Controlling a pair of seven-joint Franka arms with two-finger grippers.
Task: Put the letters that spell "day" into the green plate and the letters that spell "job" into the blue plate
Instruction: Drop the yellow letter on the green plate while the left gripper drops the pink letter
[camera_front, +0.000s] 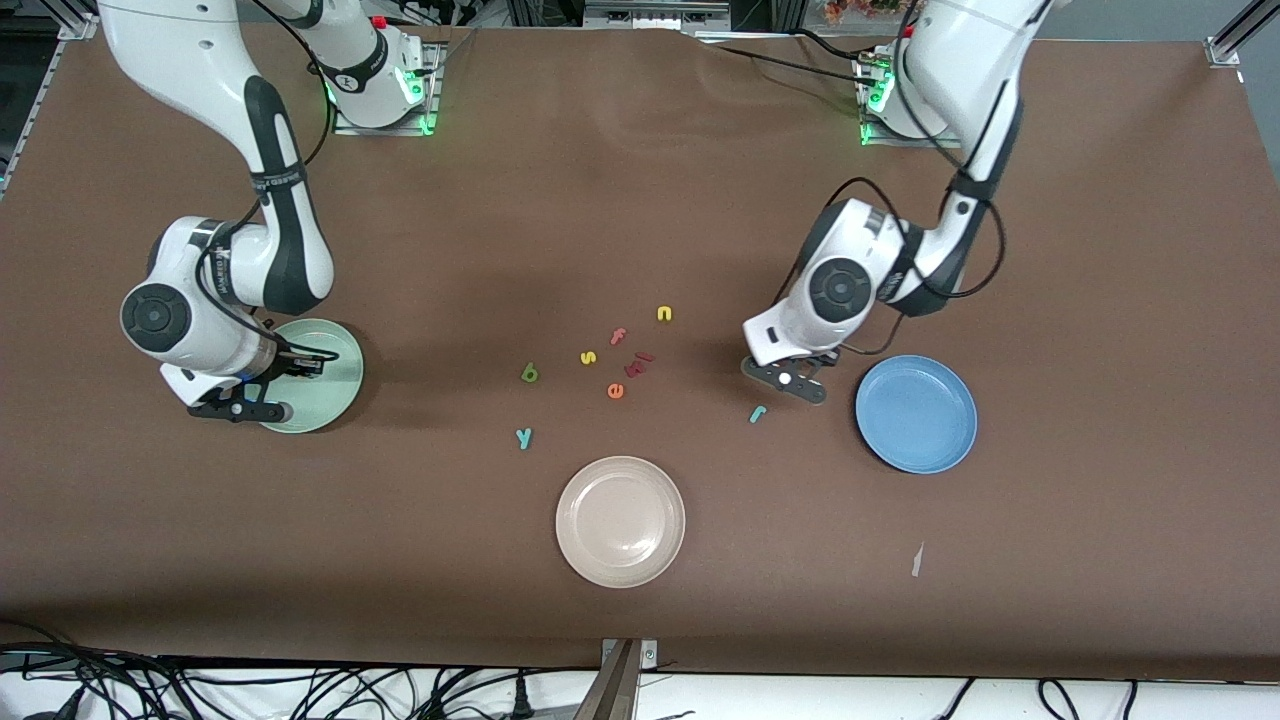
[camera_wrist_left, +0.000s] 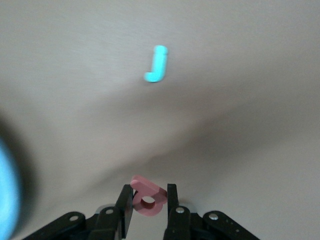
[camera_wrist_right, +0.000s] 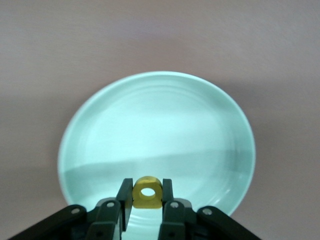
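Three plates sit on the brown table (camera_front: 640, 180) in the front view: the green plate (camera_front: 335, 385) at the right arm's end, the blue plate (camera_front: 916, 413) at the left arm's end, and a beige plate (camera_front: 620, 521) between them, nearest the camera. The right gripper (camera_front: 262, 388) hangs over the green plate. The left gripper (camera_front: 790, 378) is over bare table just beside the blue plate, with the teal "j" (camera_front: 757, 413) lying near it. A green letter (camera_front: 530, 374), the teal "y" (camera_front: 523, 437), yellow "s" (camera_front: 588, 357), yellow "n" (camera_front: 664, 314), pink "f" (camera_front: 618, 336) and orange "e" (camera_front: 615, 391) lie mid-table.

Left wrist view: the fingers (camera_wrist_left: 125, 202) pinch the pink "b" (camera_wrist_left: 147, 196) above the table; the "j" lies farther off.

Right wrist view: the fingers (camera_wrist_right: 125, 192) pinch the yellow "a" (camera_wrist_right: 147, 192) over the green plate.
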